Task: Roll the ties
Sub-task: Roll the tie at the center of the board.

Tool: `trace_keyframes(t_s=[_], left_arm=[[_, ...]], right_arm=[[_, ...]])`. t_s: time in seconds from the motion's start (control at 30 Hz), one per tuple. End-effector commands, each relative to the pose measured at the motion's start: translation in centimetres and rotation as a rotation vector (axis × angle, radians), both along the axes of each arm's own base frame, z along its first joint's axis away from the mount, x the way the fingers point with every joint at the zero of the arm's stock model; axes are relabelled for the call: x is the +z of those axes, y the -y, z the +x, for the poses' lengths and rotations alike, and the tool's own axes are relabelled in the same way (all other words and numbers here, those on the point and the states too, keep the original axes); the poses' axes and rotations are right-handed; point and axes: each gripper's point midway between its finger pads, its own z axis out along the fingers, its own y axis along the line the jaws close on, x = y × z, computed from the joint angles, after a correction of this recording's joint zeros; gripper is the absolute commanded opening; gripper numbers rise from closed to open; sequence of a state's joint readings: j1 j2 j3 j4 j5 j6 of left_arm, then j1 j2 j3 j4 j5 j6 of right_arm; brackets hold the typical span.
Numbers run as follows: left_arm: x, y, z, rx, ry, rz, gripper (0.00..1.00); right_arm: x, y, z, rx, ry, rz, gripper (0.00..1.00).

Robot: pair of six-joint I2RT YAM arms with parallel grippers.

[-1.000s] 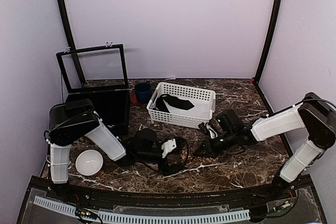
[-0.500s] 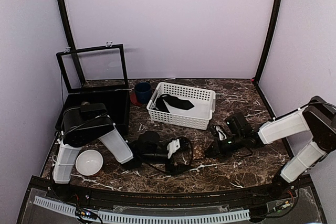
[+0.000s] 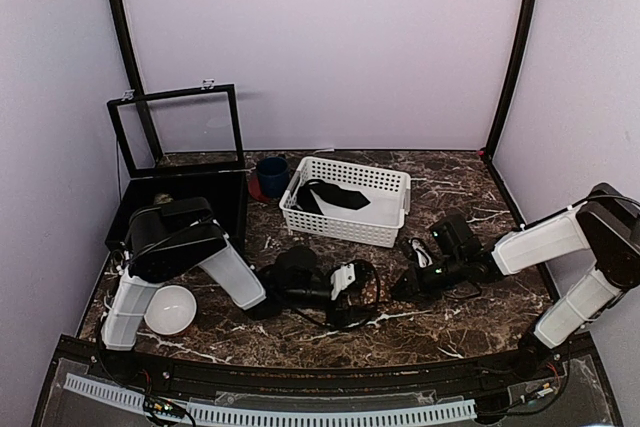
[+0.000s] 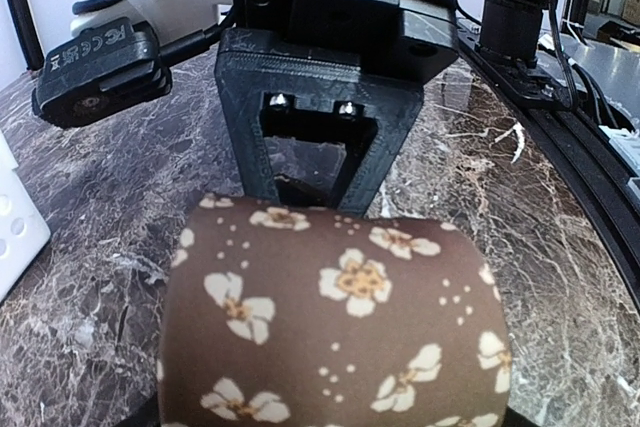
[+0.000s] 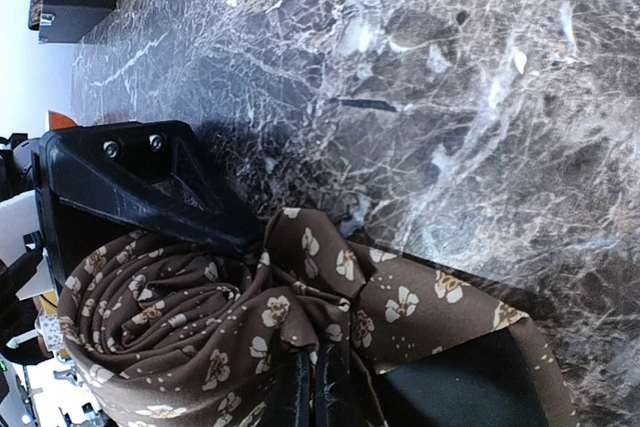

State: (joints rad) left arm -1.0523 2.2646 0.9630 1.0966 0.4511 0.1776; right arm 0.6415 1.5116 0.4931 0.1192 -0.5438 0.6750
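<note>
Now the left gripper (image 3: 350,287) sits farther right, closing on the rolled tie (image 4: 335,327); the right gripper (image 5: 312,367) pinches its loose cloth.

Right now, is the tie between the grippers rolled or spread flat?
Partly rolled: the right wrist view shows the tie wound in coiled layers, with a loose end trailing off.

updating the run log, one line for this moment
step: rolling | tie: partly coiled | left gripper: at coil, grip hidden | right gripper: shut on tie
</note>
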Motion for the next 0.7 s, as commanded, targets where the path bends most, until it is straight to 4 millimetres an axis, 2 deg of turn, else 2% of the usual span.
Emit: trace_keyframes(t_s=[0.0,0.13,0.17,0.27,0.4,0.5,0.6,0.67], left_arm=[[-0.2,0.8,-1.4,-0.054,-0.016,0.022,0.69],[-0.5,1.2,-1.3,-0.042,-0.008,0.035,0.62],[-0.6,1.2,-1.1,-0.035,-0.005,0.038,0.63],[-1.1,1.4,-0.9,-0.032,0.004,0.054,0.75],[-2.4,2.0,-0.7,-0.051,-0.009,0.112,0.74],[-3.5,1.6,-0.9,-0.049,-0.029,0.152,0.61],[-4.6,0.5,-1.1,-0.027,-0.046,0.201,0.40],[-5.2,-0.6,-1.3,-0.008,-0.053,0.222,0.31]], right_arm=[[-0.2,0.3,0.0,-0.005,-0.005,-0.006,0.00],[-0.2,0.2,0.1,0.000,-0.003,-0.004,0.00],[-0.3,0.2,0.1,0.000,-0.003,-0.003,0.00],[-0.2,0.1,0.0,0.003,-0.005,0.000,0.00],[-0.2,0.1,0.1,0.005,-0.003,0.000,0.00],[0.1,0.1,0.1,0.004,0.003,-0.002,0.00],[0.7,0.1,0.3,0.002,0.015,-0.003,0.00],[1.4,0.2,0.5,-0.004,0.031,-0.006,0.08]])
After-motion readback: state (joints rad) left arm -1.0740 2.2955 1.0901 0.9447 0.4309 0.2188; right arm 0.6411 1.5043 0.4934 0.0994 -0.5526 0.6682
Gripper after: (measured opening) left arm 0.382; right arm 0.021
